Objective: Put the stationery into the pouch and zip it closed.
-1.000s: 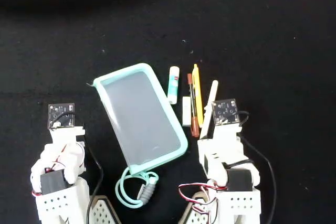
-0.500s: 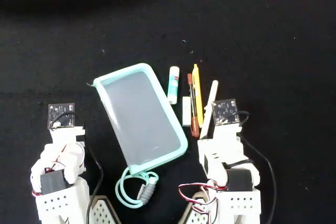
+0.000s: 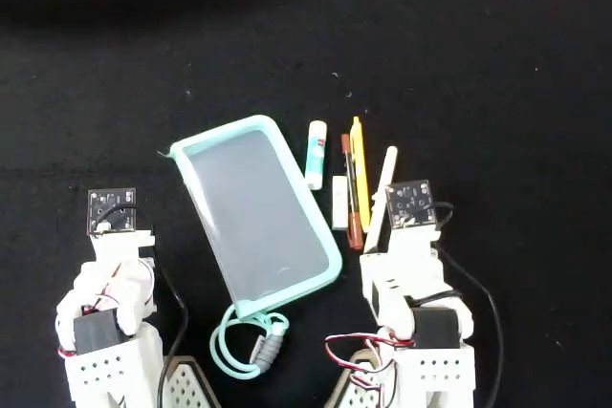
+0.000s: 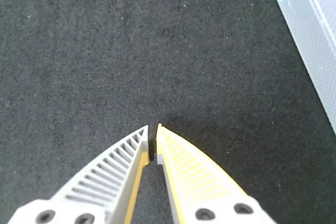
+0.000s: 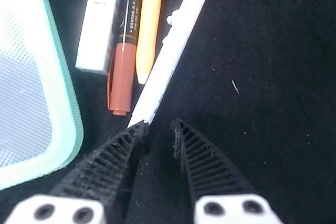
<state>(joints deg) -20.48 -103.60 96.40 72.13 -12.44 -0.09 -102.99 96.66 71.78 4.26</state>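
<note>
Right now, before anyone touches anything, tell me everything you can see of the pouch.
The pouch is a rounded rectangle: a mint-green border around a grey, translucent, mesh-like panel, seemingly soft plastic. A mint cord with a grey toggle loops from its near end. It lies flat and slanted on the black table, gripped by nothing. No stationery shows through the panel. A glue stick and an eraser lie close beside one long edge; whether its zip is open cannot be told.
</note>
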